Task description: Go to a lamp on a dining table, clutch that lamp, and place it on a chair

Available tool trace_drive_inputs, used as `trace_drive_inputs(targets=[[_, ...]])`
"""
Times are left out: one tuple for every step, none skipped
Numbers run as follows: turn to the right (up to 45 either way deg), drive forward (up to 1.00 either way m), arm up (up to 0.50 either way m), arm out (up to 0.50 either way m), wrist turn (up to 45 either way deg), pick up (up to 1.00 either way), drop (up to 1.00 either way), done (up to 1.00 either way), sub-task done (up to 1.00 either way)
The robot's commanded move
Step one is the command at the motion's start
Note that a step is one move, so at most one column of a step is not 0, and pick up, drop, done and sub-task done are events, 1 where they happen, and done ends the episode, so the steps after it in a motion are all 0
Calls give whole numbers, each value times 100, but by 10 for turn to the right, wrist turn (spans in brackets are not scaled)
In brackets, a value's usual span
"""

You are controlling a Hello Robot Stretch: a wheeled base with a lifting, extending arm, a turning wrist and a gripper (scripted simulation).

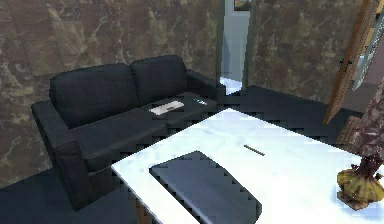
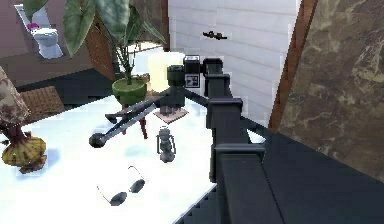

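My arm rises from the bottom edge of the arm side view and reaches over a white dining table. The gripper points down-left, its far end over bare tabletop, and it holds nothing. A small dark lantern-like lamp stands on the table just right of the fingers. A cream cylinder like a lampshade stands farther back by the gripper's body. Part of a brown wicker chair shows past the table's left side. In the forward view the same white table fills the lower right.
A potted plant, a brown and yellow vase and a pair of glasses are on the table. A flat dark slab and a thin stick lie there too. A black sofa stands beyond, with a doorway behind.
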Motion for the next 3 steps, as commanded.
trace_drive_inputs(targets=[[0,0,0,0,450,0,0,0,0],[0,0,0,0,180,0,0,0,0],[0,0,-30,0,0,0,0,0,0]])
